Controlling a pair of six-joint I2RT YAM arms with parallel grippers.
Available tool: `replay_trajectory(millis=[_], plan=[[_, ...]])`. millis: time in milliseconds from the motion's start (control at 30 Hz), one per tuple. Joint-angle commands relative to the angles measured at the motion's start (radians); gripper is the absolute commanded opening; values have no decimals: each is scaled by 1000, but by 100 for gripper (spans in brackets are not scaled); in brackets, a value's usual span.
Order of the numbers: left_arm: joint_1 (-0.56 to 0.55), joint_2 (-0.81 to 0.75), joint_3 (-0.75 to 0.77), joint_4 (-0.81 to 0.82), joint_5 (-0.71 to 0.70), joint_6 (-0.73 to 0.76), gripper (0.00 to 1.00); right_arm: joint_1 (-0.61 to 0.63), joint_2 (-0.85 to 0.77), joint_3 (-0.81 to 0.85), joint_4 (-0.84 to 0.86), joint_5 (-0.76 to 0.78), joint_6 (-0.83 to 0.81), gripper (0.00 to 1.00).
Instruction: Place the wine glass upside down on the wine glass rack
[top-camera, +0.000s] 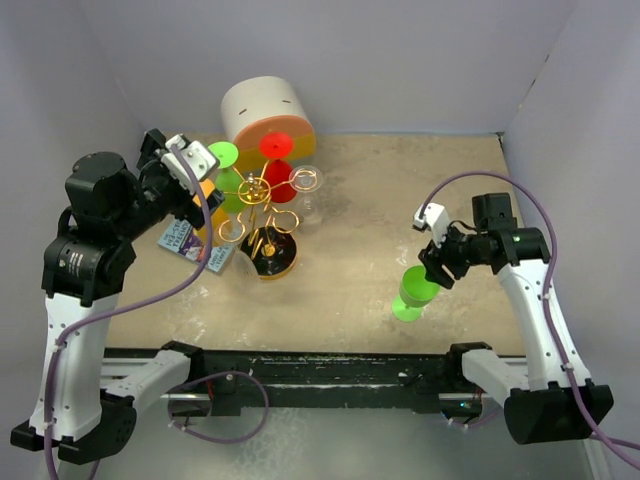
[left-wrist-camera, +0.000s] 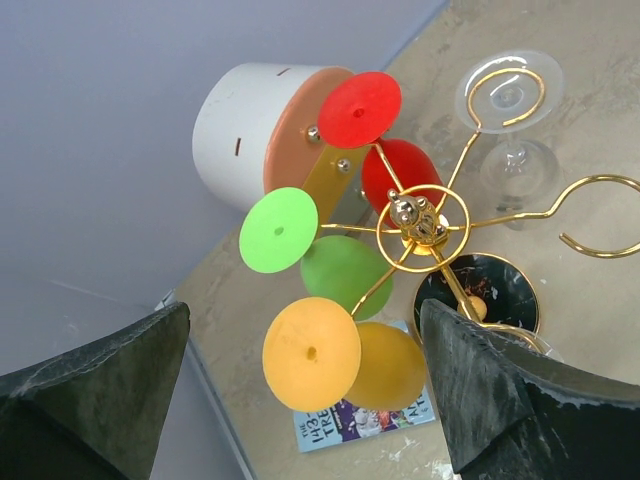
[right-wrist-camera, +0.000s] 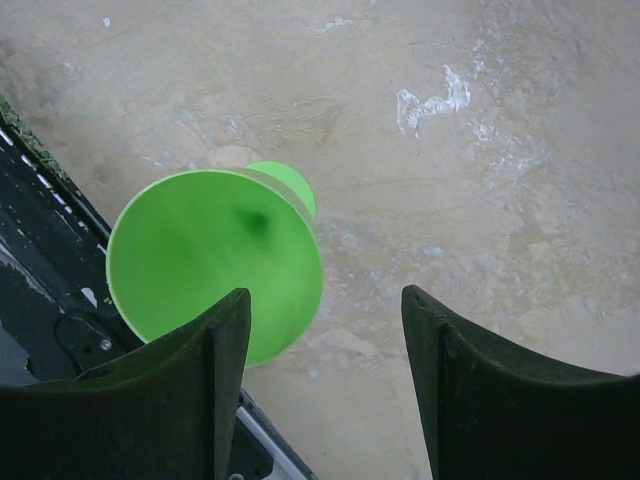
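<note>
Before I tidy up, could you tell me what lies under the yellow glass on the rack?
A blue-covered book lies on the table beneath the yellow glass. The glass hides most of its cover; only one edge with part of the title shows.

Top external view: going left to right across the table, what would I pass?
left gripper → gold wine glass rack → green wine glass → right arm
</note>
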Motion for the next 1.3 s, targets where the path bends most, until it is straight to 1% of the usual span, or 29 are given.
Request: replay_trajectory(millis=[0,233,333,467,667,767,833,900,1000,1033,1133,1200,1267], plan=[[21,-3,1,62,34,-47,99,10,15,-6,42,18,5,62],[22,-1,-11,68,15,-42,99,34,62,-4,42,23,14,44],[23,-4,-19,70,10,-39,99,47,71,-7,34,30,14,41],[23,-5,-22,71,3,-36,99,58,76,-29,28,49,16,32],[23,2,-19,80,-12,-76,99,66,96,-48,38,51,12,16],[30,4,-12,90,-24,-117,99,66,86,-14,37,38,9,6],[35,1,-14,106,-26,-132,99,66,73,27,23,31,6,1],[40,4,-6,117,-16,-153,99,66,54,65,16,23,-1,0],[53,7,10,116,46,-167,99,66,30,134,21,-8,-5,0],[54,10,16,119,69,-169,99,65,27,165,25,-43,11,0],[55,39,56,120,134,-205,99,65,14,252,39,-85,26,0],[59,54,87,121,155,-253,99,65,6,309,59,-112,42,0],[60,56,97,135,166,-266,99,65,9,369,77,-126,64,0]])
